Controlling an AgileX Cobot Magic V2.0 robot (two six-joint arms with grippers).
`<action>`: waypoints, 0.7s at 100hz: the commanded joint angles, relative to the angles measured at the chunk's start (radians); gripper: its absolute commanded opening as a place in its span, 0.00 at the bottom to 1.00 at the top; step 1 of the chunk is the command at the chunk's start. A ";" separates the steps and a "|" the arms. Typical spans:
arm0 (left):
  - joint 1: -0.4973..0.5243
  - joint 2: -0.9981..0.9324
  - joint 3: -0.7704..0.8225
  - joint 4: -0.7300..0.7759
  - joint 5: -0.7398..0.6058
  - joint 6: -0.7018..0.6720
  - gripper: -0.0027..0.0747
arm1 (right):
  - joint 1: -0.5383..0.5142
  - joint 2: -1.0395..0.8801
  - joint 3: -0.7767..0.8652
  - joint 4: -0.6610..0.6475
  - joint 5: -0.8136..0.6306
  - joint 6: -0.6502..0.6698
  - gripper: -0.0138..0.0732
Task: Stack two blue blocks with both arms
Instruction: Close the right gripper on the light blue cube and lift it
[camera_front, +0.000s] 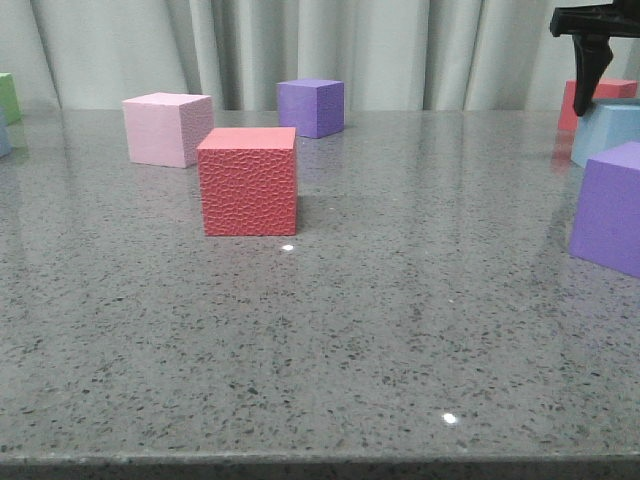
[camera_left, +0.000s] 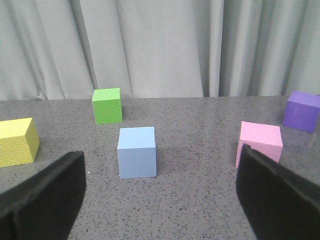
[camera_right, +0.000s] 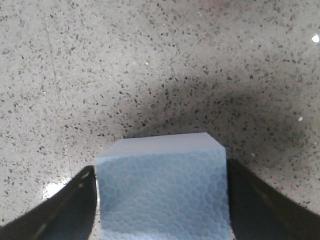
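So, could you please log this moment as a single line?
right tool: closing on blue block | left tool: open, second blue block ahead on table | stack: not yet done

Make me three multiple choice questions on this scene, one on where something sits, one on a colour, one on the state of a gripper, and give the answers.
1. In the front view, what stands nearest the red cube?
A. pink cube
B. green cube
C. yellow cube

2. What colour is the cube between the right gripper's fingers?
A. purple
B. pale blue
C. red

3. How is the left gripper?
A. shut on a cube
B. open, holding nothing
C. out of view

Answers:
1 A: the pink cube sits just behind and left of it.
2 B: the right wrist view shows a blue block flanked closely by both fingers.
3 B: its fingers stand wide apart, with the other blue block on the table beyond them.
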 joint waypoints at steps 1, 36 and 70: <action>0.004 0.009 -0.037 -0.013 -0.080 -0.007 0.81 | -0.005 -0.057 -0.036 0.001 -0.015 -0.011 0.70; 0.004 0.009 -0.037 -0.013 -0.080 -0.007 0.81 | -0.006 -0.057 -0.036 0.000 -0.003 -0.011 0.68; 0.004 0.009 -0.037 -0.013 -0.080 -0.007 0.81 | -0.006 -0.057 -0.040 0.001 0.000 -0.011 0.64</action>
